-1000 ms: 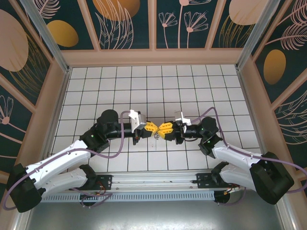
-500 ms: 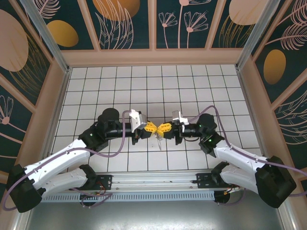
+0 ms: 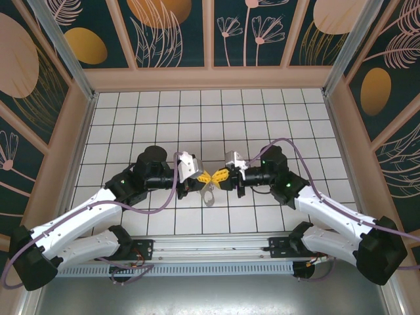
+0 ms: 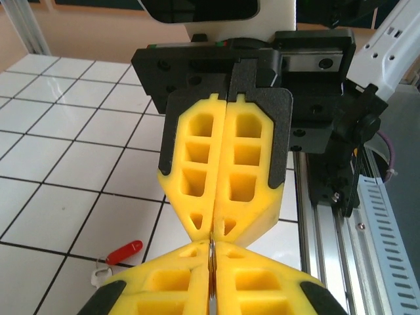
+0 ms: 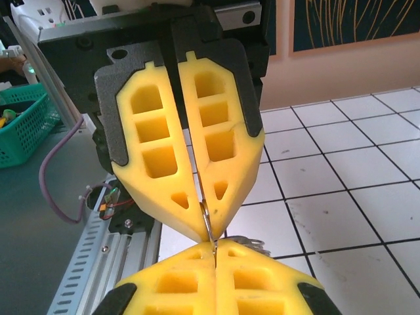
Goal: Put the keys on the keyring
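Evidently, the keyring [image 5: 206, 220] is held in the air between the two arms. The left claw [image 3: 207, 176] is closed on one side of its thin metal ring, and the right claw [image 3: 224, 175] is closed on the other side, so that the yellow fingertips [image 4: 197, 204] are brought tip to tip around it. In both wrist views the ring's wire is seen as a fine silver line pinched in the seam of each pair of pads, with a narrow gap left between the left claw's pads. Such a two-sided pinch is judged to be meant for steadying the ring, and perhaps for prying its coil apart, so that a key can be threaded on. A pale metal piece is seen just below the keyring in the top view; it hangs free above the tiles. The red-headed key [image 4: 125, 251] is not on the keyring. It is seen lying flat on the white tiled surface [image 4: 59, 131], below the keyring and off to one side, touched by neither claw. The threading is therefore judged not yet done, and one claw would have to be freed to fetch the key.
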